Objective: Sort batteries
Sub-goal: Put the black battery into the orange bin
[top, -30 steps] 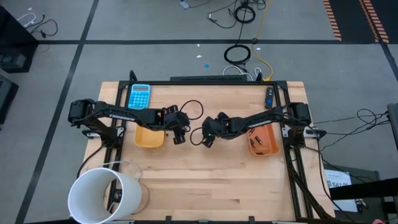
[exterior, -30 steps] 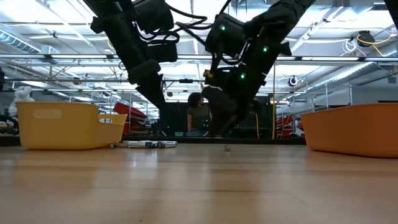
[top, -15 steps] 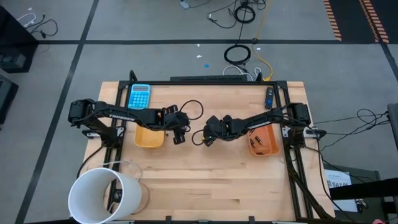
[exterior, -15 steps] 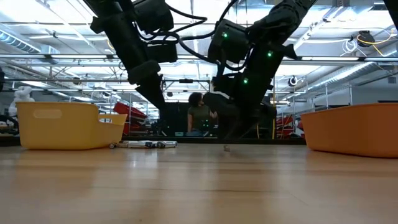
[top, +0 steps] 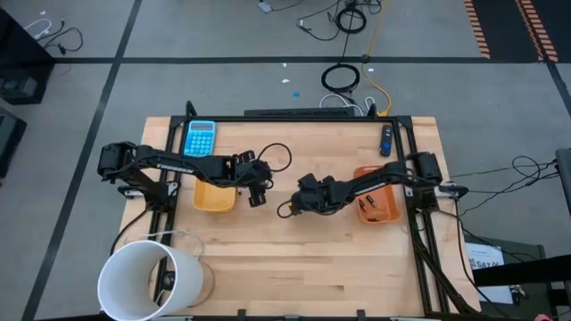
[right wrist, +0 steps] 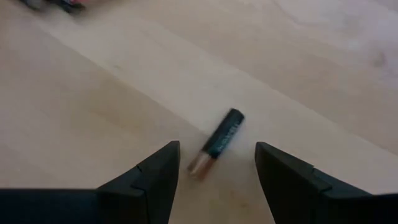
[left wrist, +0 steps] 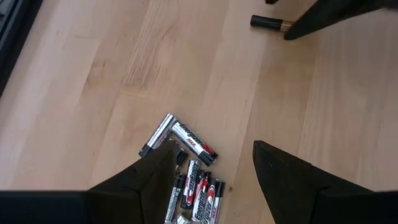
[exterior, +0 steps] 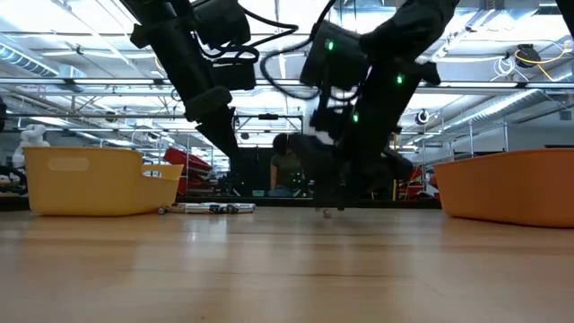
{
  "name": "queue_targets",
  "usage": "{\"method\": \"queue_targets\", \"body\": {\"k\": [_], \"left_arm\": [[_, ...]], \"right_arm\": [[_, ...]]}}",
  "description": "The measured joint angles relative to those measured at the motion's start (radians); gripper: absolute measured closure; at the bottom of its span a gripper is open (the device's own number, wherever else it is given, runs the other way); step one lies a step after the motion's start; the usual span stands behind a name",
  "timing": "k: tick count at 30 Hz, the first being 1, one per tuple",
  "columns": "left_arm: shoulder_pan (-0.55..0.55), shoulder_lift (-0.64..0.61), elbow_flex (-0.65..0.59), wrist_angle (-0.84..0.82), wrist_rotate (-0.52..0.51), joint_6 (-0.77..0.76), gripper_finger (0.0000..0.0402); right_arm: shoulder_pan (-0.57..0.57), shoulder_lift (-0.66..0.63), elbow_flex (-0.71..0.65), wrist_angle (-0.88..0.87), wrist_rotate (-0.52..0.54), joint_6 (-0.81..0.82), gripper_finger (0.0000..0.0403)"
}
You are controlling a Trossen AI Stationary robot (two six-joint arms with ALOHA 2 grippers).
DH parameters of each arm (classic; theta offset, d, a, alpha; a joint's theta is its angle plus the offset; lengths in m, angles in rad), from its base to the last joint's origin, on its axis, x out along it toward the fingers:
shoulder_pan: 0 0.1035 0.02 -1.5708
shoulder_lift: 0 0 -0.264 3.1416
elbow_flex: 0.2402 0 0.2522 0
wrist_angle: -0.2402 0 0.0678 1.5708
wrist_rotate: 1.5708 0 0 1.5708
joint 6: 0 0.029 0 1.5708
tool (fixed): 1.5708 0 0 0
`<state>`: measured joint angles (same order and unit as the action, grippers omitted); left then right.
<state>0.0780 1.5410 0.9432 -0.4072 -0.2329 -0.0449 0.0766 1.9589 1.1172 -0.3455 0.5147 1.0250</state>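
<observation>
- Both arms: dark, near-black links and joint housings, matte finish.
- Left arm [top: 169, 165]: white lettering runs along one link, seen from above.
- Right arm [top: 384, 178]: black cable loops off the wrist section.
- Green indicator lights glow on the right arm's housings in the low view.
- Left end effector [left wrist: 211, 186]: two dark, flat, wedge-shaped fingers with angular edges.
- Right end effector [right wrist: 214, 180]: same dark two-finger form, chamfered tips.
- Black cables arc between the upper links in the low view.
</observation>
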Motion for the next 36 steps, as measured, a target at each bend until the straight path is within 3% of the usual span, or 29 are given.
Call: {"method": "queue_targets", "body": {"k": [11,15,20,25,32,36], "left_arm": [[0.0,0.0,0.0,0.004,0.019,0.033,0.0179],[0.0,0.0,0.0,0.005,0.019,0.044,0.0179],[0.0,0.0,0.0,0.003,0.02,0.043,0.0179],[0.0,0.0,0.0,0.003,0.02,0.043,0.0179],[0.0,0.0,0.0,-0.001,0.02,0.042,0.0178],[0.0,0.0,0.0,-0.001,0.021,0.027,0.0178]], "right_arm": [[-0.002,0.055,0.003,0.025,0.042,-0.015,0.0217],[-0.015,0.055,0.003,0.012,0.033,-0.045,0.0273],[-0.018,0.057,0.003,-0.025,0.038,-0.097,0.0377],[-0.018,0.05,0.003,-0.043,0.018,-0.134,0.0387],[0.016,-0.097,-0.009,-0.174,0.042,-0.173,0.0398],[0.086,-0.282,-0.003,-0.462,0.166,-0.043,0.0399]]}}
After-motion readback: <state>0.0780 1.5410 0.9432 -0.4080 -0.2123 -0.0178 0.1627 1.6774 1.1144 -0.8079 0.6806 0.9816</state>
